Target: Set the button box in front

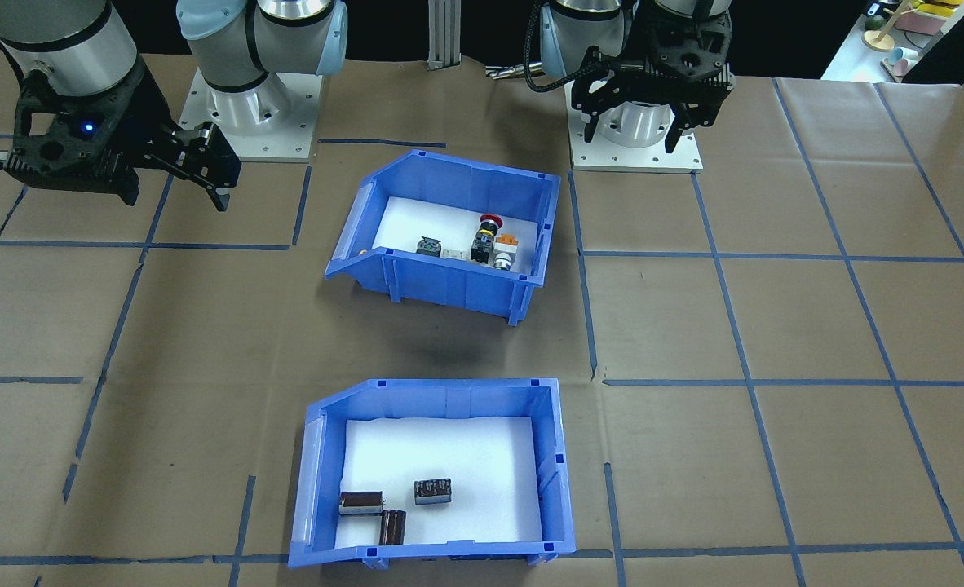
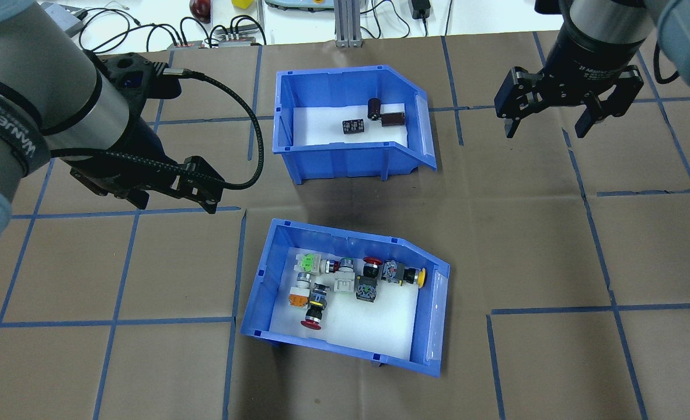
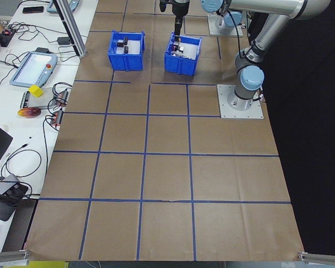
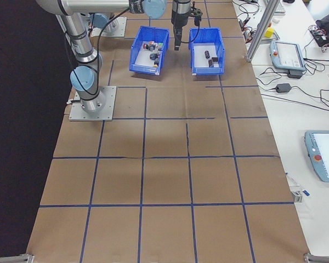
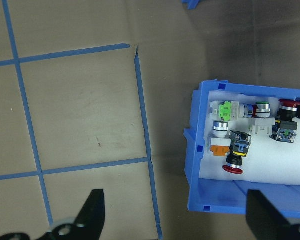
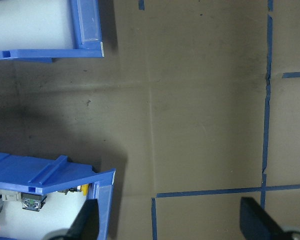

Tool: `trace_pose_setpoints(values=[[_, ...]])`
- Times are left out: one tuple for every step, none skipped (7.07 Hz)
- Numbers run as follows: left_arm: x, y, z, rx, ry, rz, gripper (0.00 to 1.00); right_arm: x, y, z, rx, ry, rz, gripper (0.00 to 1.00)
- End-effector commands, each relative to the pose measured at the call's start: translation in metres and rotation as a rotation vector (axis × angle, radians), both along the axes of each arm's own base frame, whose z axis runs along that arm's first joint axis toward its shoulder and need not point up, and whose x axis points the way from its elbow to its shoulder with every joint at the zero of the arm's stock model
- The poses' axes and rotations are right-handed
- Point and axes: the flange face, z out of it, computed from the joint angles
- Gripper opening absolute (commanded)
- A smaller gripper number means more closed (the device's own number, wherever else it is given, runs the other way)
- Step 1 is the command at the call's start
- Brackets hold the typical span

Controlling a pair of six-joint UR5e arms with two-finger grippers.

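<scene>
You have the button box (image 2: 345,297) in the lower centre of the overhead frame, sitting flat on the counter (image 2: 555,245) with a slight skew to the blue tape grid, its sloped open end facing frame right. The other bin (image 2: 351,119), holding dark cylinders (image 2: 374,109), sits well apart in the upper centre. Judge the box as a rigid moulded plastic bin: stiff walls, fairly light even loaded, but smooth and likely slippery under the pads. The switches (image 2: 345,280) lie loose on the white foam floor, bunched toward the upper half of the box in that view, so a tilt or a jerk would probably send them sliding or rolling. Keep it level. The best hold looks like a pinch over a straight wall rim, one finger inside and one outside; the wall at frame left is the taller one and closest to the left gripper (image 2: 176,189). Avoid the low sloped lip at frame right, which gives little to bite on. A push along the counter would also serve, as the flat base should slide on the paper. Both the left gripper and the right gripper (image 2: 546,122) hang with fingers spread wide, holding nothing, each clear of both bins.
</scene>
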Motion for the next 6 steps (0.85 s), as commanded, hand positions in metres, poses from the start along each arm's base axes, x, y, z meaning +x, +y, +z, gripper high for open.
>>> trace_pose_setpoints(values=[[0.000, -0.008, -0.027, -0.059, 0.007, 0.022, 0.99, 0.000, -0.003, -0.005, 0.014, 0.002, 0.014, 1.00], [-0.002, 0.004, -0.032, -0.043, 0.029, 0.163, 0.99, 0.001, -0.005, -0.004, 0.008, -0.003, 0.099, 1.00], [-0.001, 0.011, -0.038, -0.027, 0.030, 0.317, 0.99, 0.001, -0.008, -0.004, -0.002, -0.008, 0.221, 1.00], [-0.002, 0.016, -0.045, -0.007, 0.040, 0.464, 0.99, 0.001, -0.017, -0.014, 0.016, -0.014, 0.278, 1.00], [-0.006, 0.024, -0.042, -0.010, 0.047, 0.551, 0.99, 0.003, -0.031, -0.021, 0.028, -0.019, 0.347, 1.00], [-0.012, 0.036, -0.041, 0.002, 0.046, 0.663, 0.99, 0.008, -0.048, -0.024, 0.030, -0.022, 0.442, 1.00]])
